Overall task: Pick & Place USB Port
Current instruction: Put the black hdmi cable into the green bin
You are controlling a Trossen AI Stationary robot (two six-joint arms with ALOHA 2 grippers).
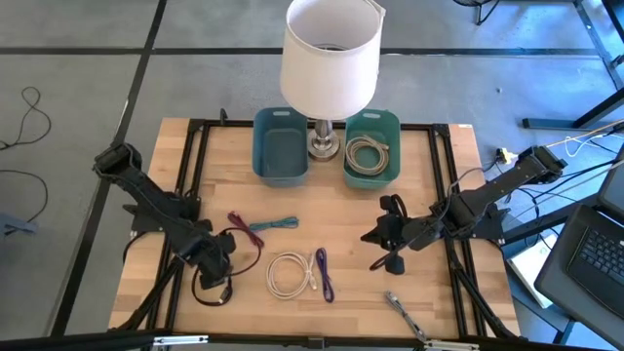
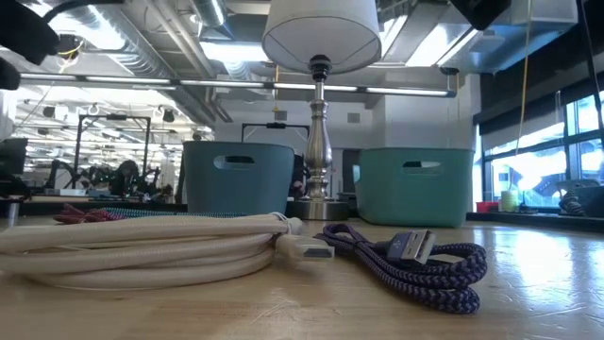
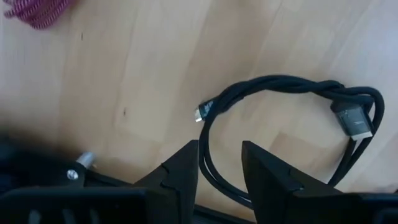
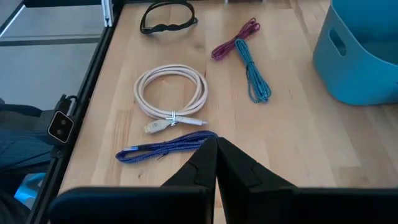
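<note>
A black USB cable (image 3: 280, 84) lies in loose loops on the wooden table near its left front (image 1: 207, 292). My left gripper (image 3: 219, 146) hovers low over it, open. Its fingers stand on either side of one strand, and I see no touch. My right gripper (image 4: 216, 142) is shut on nothing, above bare wood at the table's right (image 1: 370, 239). A white coiled cable (image 4: 171, 93), a purple braided cable (image 4: 165, 146), a teal cable (image 4: 252, 71) and a magenta cable (image 4: 233, 40) lie flat between the arms.
At the far edge a blue bin (image 1: 281, 146) and a teal bin (image 1: 370, 146) flank a lamp (image 1: 330, 58). The teal bin holds a coiled cable (image 1: 369, 154). A thin metallic item (image 1: 402, 310) lies near the front edge. Black frame rails (image 1: 453, 195) border the table.
</note>
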